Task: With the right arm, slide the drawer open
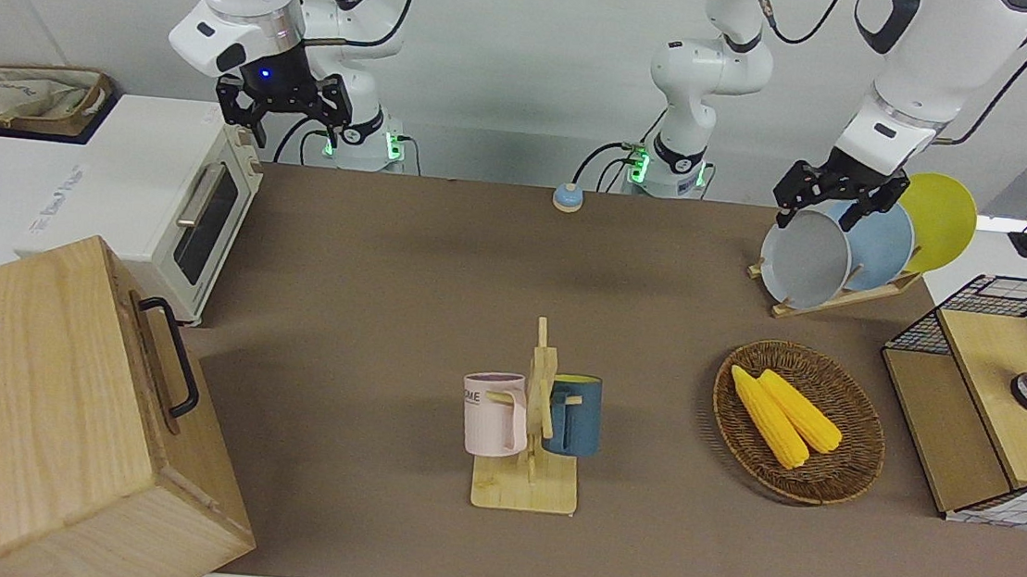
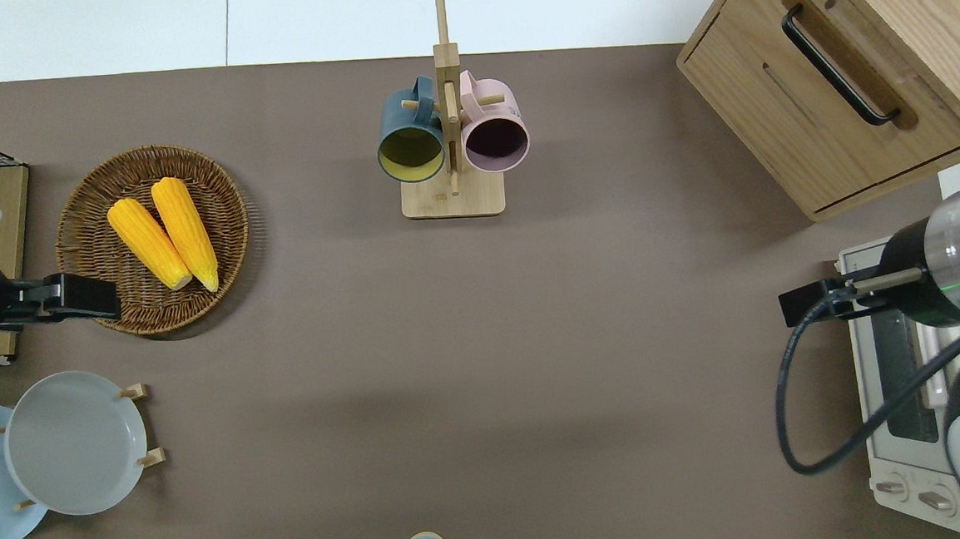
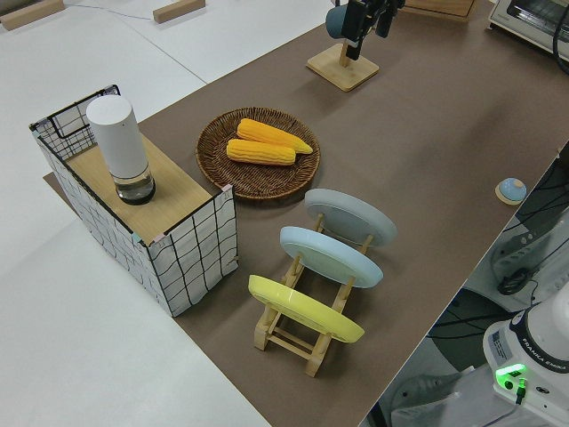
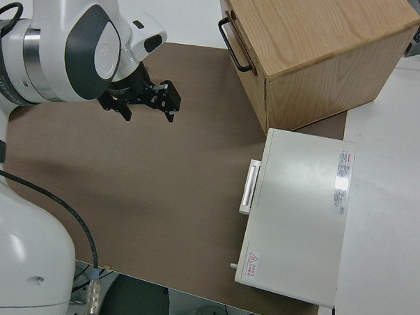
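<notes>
The pale-wood cabinet (image 1: 28, 413) stands at the right arm's end of the table, farther from the robots than the toaster oven. Its drawer (image 2: 821, 124) is shut, and the black bar handle (image 2: 834, 64) on its front also shows in the front view (image 1: 174, 361) and the right side view (image 4: 232, 43). My right gripper (image 1: 283, 108) is open and empty. It hangs over the table just off the toaster oven's front (image 2: 799, 308), well short of the handle (image 4: 148, 107). My left arm is parked, its gripper (image 1: 833, 194) open.
A white toaster oven (image 1: 159, 192) sits beside the cabinet, nearer to the robots. A mug rack (image 1: 531, 429) with a pink and a blue mug stands mid-table. A wicker basket (image 1: 852, 458) with corn, a plate rack (image 1: 851, 253) and a wire-grid box (image 1: 996, 405) are at the left arm's end.
</notes>
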`<action>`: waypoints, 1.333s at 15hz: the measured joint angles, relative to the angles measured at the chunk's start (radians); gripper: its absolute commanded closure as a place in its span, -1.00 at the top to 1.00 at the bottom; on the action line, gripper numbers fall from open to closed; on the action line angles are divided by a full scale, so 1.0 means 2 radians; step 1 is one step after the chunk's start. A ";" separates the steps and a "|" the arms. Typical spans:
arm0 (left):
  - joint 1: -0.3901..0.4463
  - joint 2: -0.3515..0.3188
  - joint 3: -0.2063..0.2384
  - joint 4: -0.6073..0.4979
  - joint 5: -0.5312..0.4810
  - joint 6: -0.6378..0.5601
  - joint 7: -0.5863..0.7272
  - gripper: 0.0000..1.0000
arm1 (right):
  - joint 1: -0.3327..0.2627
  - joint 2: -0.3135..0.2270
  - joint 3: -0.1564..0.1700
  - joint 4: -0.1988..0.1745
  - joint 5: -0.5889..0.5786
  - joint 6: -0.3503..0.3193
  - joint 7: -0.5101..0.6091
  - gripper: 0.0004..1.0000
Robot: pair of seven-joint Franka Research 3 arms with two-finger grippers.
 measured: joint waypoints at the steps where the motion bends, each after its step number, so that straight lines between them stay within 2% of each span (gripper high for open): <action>1: 0.000 0.000 0.000 0.000 0.000 0.000 0.000 0.99 | 0.000 0.000 0.009 0.001 -0.006 0.000 0.026 0.97; 4: 0.000 0.000 0.000 0.000 0.000 0.000 0.000 1.00 | 0.000 0.000 0.035 0.003 -0.047 0.000 0.059 0.97; 10: 0.000 0.000 0.000 0.000 0.000 0.000 0.000 0.99 | 0.001 0.000 0.073 0.003 -0.138 0.000 0.037 0.98; 14: 0.000 0.000 0.000 0.000 0.000 0.000 0.000 0.99 | 0.002 0.003 0.129 0.001 -0.215 -0.007 0.030 0.98; 17: 0.000 0.000 0.000 0.000 0.000 0.000 0.000 1.00 | 0.003 0.010 0.144 -0.004 -0.256 -0.012 0.034 0.98; 20: 0.000 0.000 0.000 0.000 0.000 0.000 0.000 1.00 | 0.010 0.033 0.162 -0.011 -0.322 -0.018 0.055 0.98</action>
